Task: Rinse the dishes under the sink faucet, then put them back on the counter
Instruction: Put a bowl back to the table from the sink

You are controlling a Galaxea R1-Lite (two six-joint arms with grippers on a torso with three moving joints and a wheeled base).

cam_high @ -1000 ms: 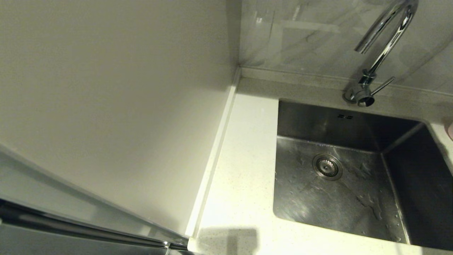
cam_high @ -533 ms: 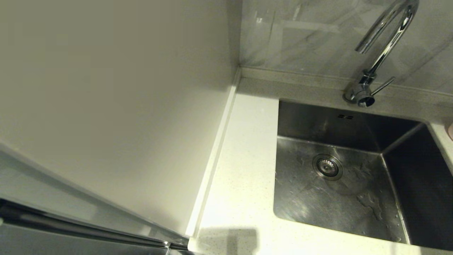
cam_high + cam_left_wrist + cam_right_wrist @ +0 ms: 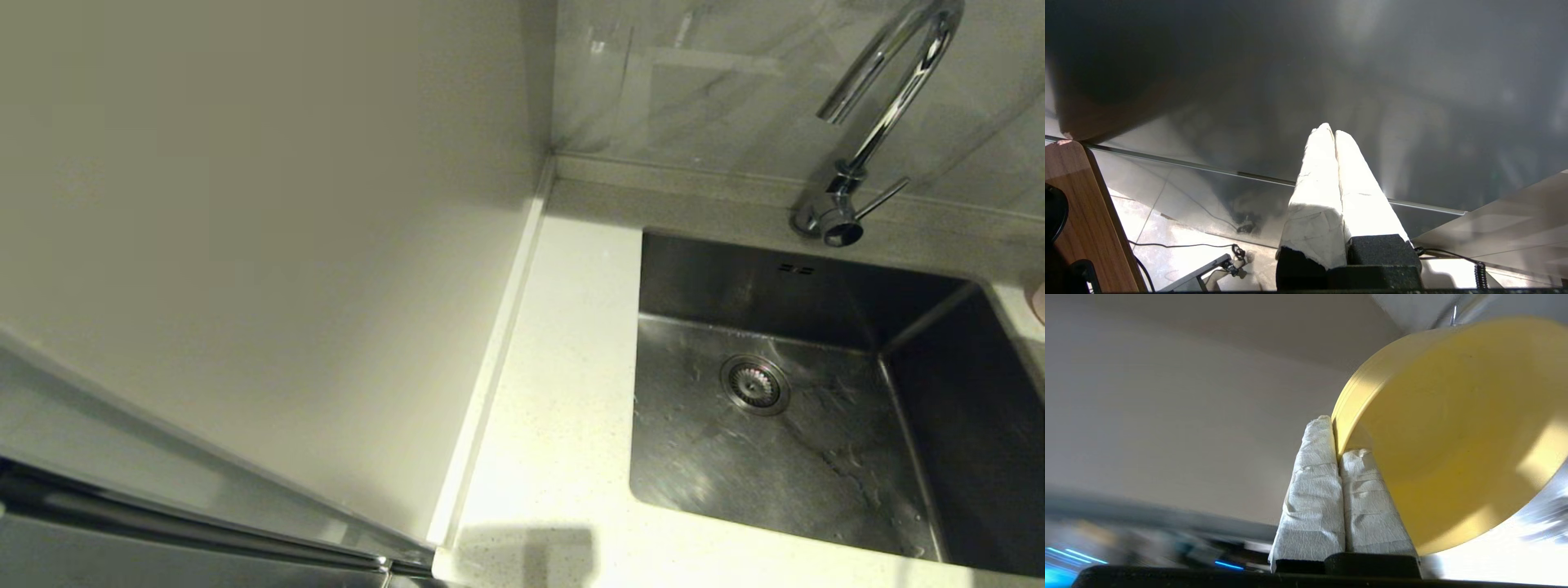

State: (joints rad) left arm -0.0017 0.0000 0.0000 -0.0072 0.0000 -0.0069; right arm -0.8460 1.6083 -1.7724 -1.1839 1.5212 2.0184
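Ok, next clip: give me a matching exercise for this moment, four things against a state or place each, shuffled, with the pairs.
Things:
1. round yellow-green bowl
2. brushed stainless steel sink
3. tall chrome gooseneck faucet
4. left gripper

States:
A. no water running from its spout
B. shut on nothing
C. rim pinched by the right gripper
D. wet floor, no dishes inside

Pairs: 1-C, 2-D, 3-A, 4-B

white-wrapped fingers (image 3: 1314, 486) on black mounts
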